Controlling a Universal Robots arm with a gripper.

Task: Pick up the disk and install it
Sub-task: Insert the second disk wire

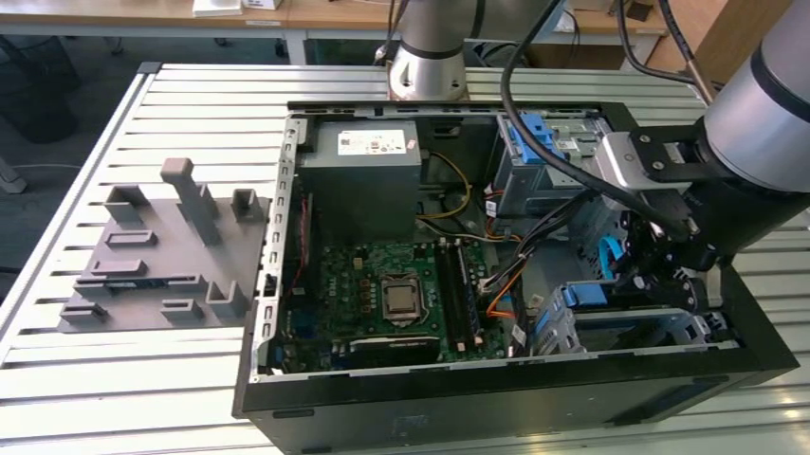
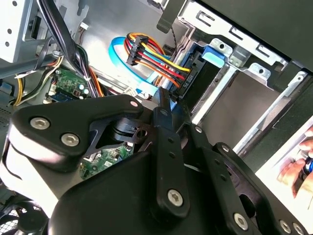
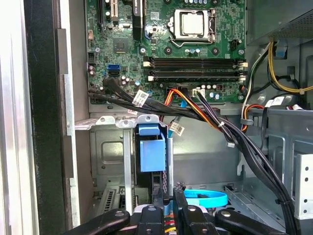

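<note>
One claw [image 3: 168, 196] low inside the open computer case [image 1: 760, 332].

Your robot arm [image 1: 772, 114] is a fat round tube, shiny grey like metal, with a black joint lower down. Its round silver base [image 1: 428, 66] stands at the far end of the desk. A silver block [image 1: 629, 161] sits at the wrist, and thick black cables [image 1: 538, 123] loop over to it. The gripper [image 2: 168, 105] is black, made of flat bars with rounded ends. Round silver screws [image 2: 175, 197] hold the bars together. In the first wrist view the gripper [image 3: 167, 196] shows black bars with silver bolts too.
</note>
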